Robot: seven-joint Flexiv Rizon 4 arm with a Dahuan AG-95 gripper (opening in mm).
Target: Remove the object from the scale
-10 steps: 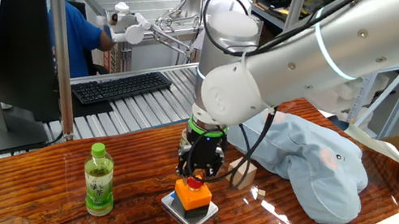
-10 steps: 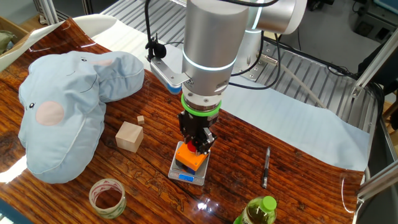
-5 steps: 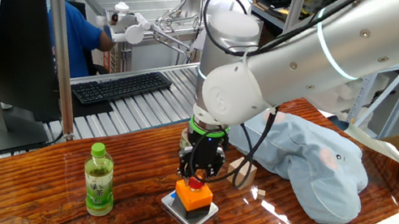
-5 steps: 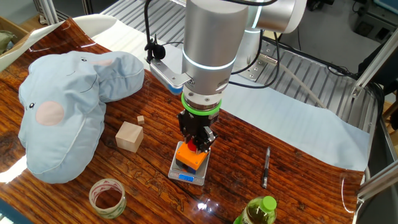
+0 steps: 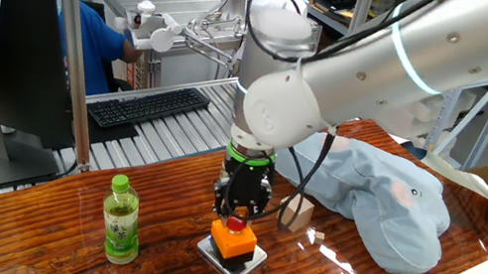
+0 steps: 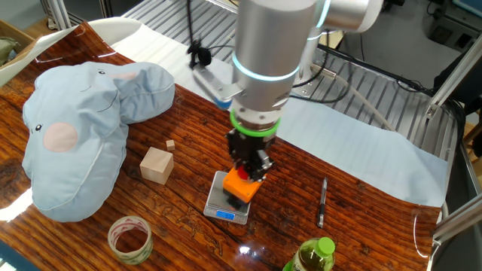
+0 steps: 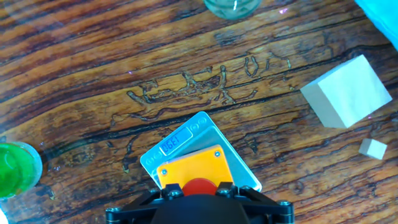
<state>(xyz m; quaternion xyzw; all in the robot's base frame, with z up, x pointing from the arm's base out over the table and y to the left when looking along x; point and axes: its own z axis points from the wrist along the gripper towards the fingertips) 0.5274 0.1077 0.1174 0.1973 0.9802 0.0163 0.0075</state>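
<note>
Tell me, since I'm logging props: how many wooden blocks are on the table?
2: a large tan cube lies beside the blue plush, and a tiny block lies just behind the cube. Others may be hidden behind the arm.

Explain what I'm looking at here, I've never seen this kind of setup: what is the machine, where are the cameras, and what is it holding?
It is one robot arm with a two-finger gripper at a wooden table. Two pictures come from fixed cameras on opposite sides; the third looks down from the hand itself. The gripper is closed on a small orange box with a red button, just above a flat silver scale. Also on the table: a blue plush toy, a wooden cube, a tape roll, a pen and a green bottle.
</note>
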